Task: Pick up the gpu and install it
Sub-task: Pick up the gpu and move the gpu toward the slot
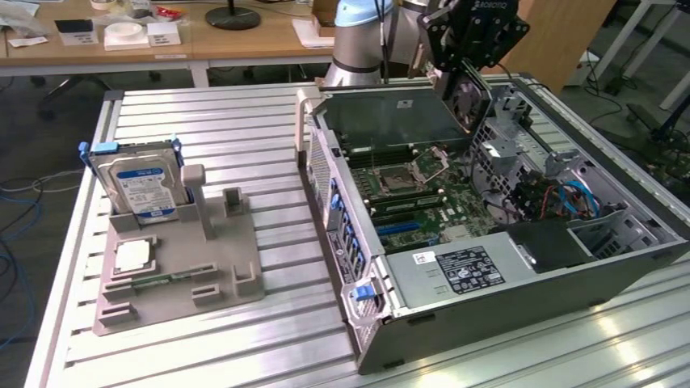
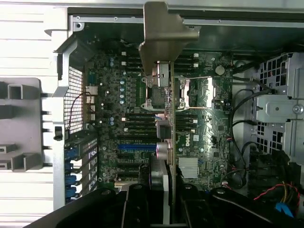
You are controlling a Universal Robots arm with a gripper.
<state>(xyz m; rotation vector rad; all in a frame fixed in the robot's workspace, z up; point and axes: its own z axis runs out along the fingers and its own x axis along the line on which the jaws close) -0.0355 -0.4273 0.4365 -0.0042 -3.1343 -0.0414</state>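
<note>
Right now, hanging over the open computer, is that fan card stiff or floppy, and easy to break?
Probably stiff: the gpu hangs straight below the hand with no visible sag. Likely fragile: it looks like a circuit board with a fan and a thin metal bracket. Perhaps light for its size, being so thin seen edge-on.

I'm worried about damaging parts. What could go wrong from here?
1. The gpu hangs from the gripper over the motherboard; a slip would likely drop it near the CPU socket.
2. In the wrist view its edge seems to run crosswise to the blue slot; pushed down so, it may not seat.
</note>
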